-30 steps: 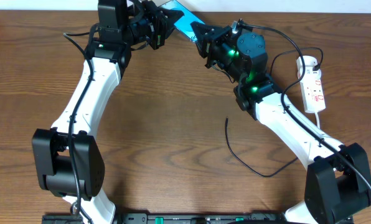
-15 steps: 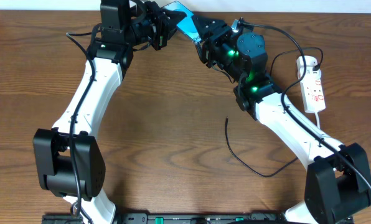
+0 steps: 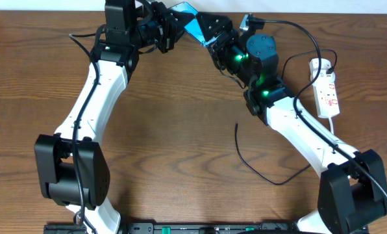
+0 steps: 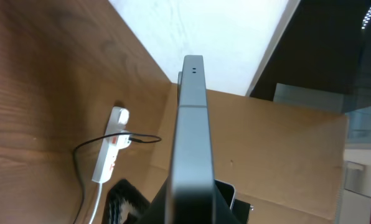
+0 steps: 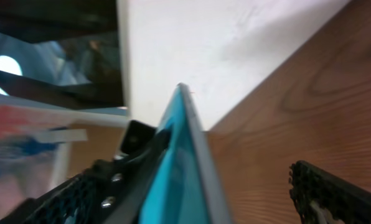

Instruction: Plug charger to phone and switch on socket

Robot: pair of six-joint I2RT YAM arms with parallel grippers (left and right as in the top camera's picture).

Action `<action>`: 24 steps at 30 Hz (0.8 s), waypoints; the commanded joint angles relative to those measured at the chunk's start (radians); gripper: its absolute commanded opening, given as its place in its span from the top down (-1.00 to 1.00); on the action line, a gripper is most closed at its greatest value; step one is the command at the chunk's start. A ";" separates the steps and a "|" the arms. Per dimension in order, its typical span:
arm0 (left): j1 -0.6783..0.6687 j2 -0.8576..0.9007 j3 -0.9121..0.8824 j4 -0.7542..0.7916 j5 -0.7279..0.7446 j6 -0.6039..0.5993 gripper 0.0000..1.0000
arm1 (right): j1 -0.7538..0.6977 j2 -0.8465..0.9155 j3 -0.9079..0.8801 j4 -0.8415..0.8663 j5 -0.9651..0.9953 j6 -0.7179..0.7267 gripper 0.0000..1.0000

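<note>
The phone (image 3: 193, 23), teal screen showing, is held up off the table at the far edge. My left gripper (image 3: 174, 23) is shut on one end of it. In the left wrist view the phone (image 4: 192, 124) shows edge-on, rising from my left gripper (image 4: 192, 214). My right gripper (image 3: 211, 31) is open, its fingers standing wide on either side of the phone (image 5: 182, 168) without touching it. The charger (image 3: 245, 159) lies loose on the table, its tip (image 3: 237, 125) free, far from both grippers. The socket (image 3: 326, 88) lies at the right edge.
The socket (image 4: 111, 149) and a thin black cable (image 4: 79, 162) also appear in the left wrist view. A white wall (image 5: 223, 50) runs along the table's far edge, close behind the phone. The socket's white cord (image 3: 334, 127) passes by the right arm.
My right gripper has gone from nearly shut on the phone to wide open, releasing it. The left gripper keeps its hold; the phone has barely moved.
</note>
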 commanded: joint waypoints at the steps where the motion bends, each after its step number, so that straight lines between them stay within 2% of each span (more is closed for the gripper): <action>1: 0.021 -0.026 0.003 -0.021 0.028 0.055 0.85 | -0.039 -0.005 0.012 -0.031 -0.019 -0.139 -0.98; 11: 0.100 -0.026 0.003 -0.185 0.028 0.184 0.85 | -0.181 -0.005 0.012 -0.058 -0.193 -0.261 -0.99; 15: 0.135 -0.026 0.002 -0.242 0.070 0.236 0.85 | -0.237 -0.005 0.015 -0.129 -0.287 -0.361 -0.99; 20: 0.182 -0.026 0.001 -0.259 0.171 0.289 0.86 | -0.295 -0.005 0.071 -0.434 -0.348 -0.601 -0.99; 24: 0.205 -0.026 0.000 -0.282 0.236 0.323 0.85 | -0.289 -0.005 0.194 -0.781 -0.210 -0.819 -0.99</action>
